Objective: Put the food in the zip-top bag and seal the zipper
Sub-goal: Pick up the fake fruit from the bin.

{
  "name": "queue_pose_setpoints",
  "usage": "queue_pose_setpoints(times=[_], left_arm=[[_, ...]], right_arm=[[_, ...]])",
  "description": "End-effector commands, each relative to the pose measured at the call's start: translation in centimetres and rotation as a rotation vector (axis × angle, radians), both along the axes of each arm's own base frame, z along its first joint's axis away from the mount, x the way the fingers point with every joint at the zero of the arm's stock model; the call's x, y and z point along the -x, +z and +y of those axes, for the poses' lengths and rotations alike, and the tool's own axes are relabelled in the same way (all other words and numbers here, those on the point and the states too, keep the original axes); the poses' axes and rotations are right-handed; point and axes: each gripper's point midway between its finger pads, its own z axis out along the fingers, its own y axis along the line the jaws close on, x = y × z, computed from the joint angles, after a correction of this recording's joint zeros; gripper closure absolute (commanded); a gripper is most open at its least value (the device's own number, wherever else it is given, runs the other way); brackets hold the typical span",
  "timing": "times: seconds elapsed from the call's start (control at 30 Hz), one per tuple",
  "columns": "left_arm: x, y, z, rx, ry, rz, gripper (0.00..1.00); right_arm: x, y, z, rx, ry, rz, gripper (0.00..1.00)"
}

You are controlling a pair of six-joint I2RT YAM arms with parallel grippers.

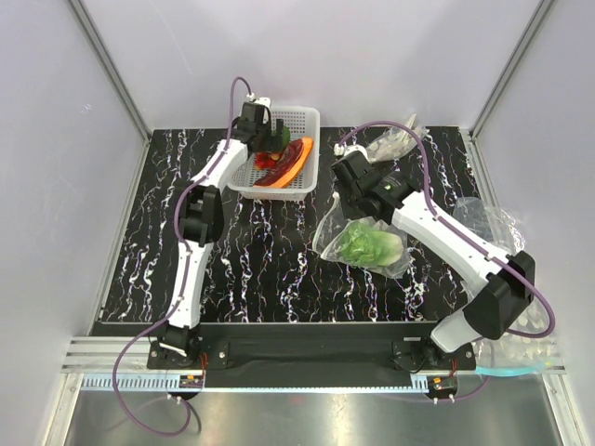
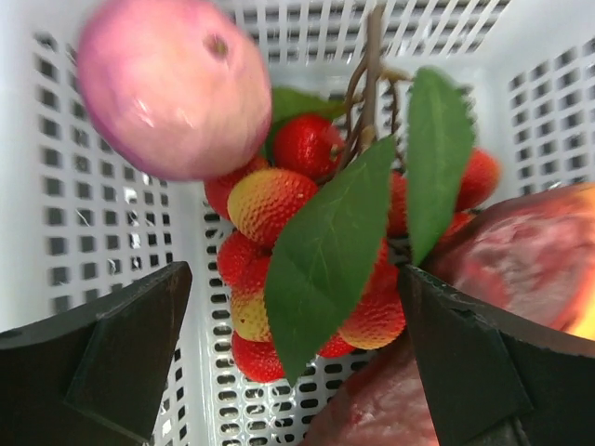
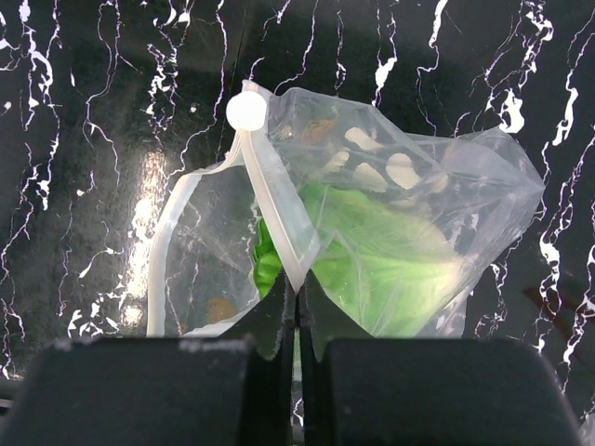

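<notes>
done: we are seeing only the lettuce inside the zip-top bag on the table | right gripper is pinching the open zipper strip | left gripper is hanging spread around the berries in the basket | to do, we are judging: berries, bulb, long pieces, sealing

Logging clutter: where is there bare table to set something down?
Bare: table left of the left arm, and the near strip between it and the zip-top bag. Crowded: the basket, and the right side around the right arm and loose bags.
</notes>
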Motion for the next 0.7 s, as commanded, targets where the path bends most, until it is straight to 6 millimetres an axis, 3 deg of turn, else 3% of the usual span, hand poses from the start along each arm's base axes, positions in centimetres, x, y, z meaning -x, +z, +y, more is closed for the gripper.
queue_pose_setpoints(times=[0.0, 0.03, 0.13, 0.17, 0.27, 0.3, 0.33, 0.4, 0.43, 0.47, 0.5, 0.53, 0.57, 0.6, 0.63, 0.67], left_arm=[[-0.5, 1.2, 0.4, -0.024, 0.01, -0.016, 0.03], [-0.4, 0.1, 0.3, -0.024, 0.004, 0.001, 0.05], [-0.2, -1.5, -0.3, -0.003, -0.021, 0.031, 0.29], [-0.2, -1.8, -0.4, 0.006, -0.019, 0.035, 0.44], [0.1, -1.2, -0.8, 0.027, -0.039, 0.011, 0.65], [0.3, -0.5, -0.8, 0.032, -0.041, -0.005, 0.78], [0.4, 2.0, -0.7, 0.04, -0.041, -0.049, 0.81], [1.2, 2.6, -0.6, 0.045, -0.046, -0.071, 0.87], [1.3, 6.2, -0.7, 0.073, -0.059, -0.144, 0.89], [2.2, 5.7, -0.7, 0.078, -0.068, -0.131, 0.9], [2.6, 6.9, -0.8, 0.09, -0.075, -0.156, 0.92], [2.9, 11.0, -1.0, 0.12, -0.089, -0.243, 0.92], [3.5, 12.1, -1.0, 0.137, -0.094, -0.266, 0.94], [4.4, 11.9, -1.0, 0.147, -0.098, -0.263, 0.94], [5.3, 15.2, -1.1, 0.179, -0.109, -0.326, 0.94], [6.1, 16.4, -1.3, 0.221, -0.109, -0.338, 0.94]], right_arm=[[-0.4, 1.9, 0.2, -0.064, 0.014, -0.057, 1.0], [-0.4, 1.7, 0.2, -0.066, 0.014, -0.052, 1.0], [-0.2, 1.4, 0.2, -0.067, 0.016, -0.043, 1.0], [-0.2, 1.4, 0.2, -0.069, 0.017, -0.043, 1.0], [-0.1, 1.3, 0.1, -0.069, 0.014, -0.042, 1.0], [0.0, 1.3, 0.0, -0.07, 0.011, -0.041, 1.0], [0.1, 1.4, -0.1, -0.069, 0.012, -0.043, 1.0], [0.1, 1.5, -0.2, -0.071, 0.005, -0.044, 1.0], [0.2, 1.6, -0.4, -0.07, 0.006, -0.046, 1.0], [0.2, 1.6, -0.3, -0.073, 0.007, -0.047, 1.0], [0.2, 1.7, -0.4, -0.073, 0.006, -0.05, 1.0], [0.2, 1.9, -0.4, -0.073, 0.002, -0.054, 1.0], [0.1, 2.0, -0.5, -0.078, -0.001, -0.057, 1.0], [0.2, 2.0, -0.5, -0.081, -0.002, -0.057, 1.0], [0.2, 2.1, -0.5, -0.084, 0.0, -0.058, 1.0], [0.2, 2.1, -0.5, -0.086, 0.001, -0.057, 1.0]])
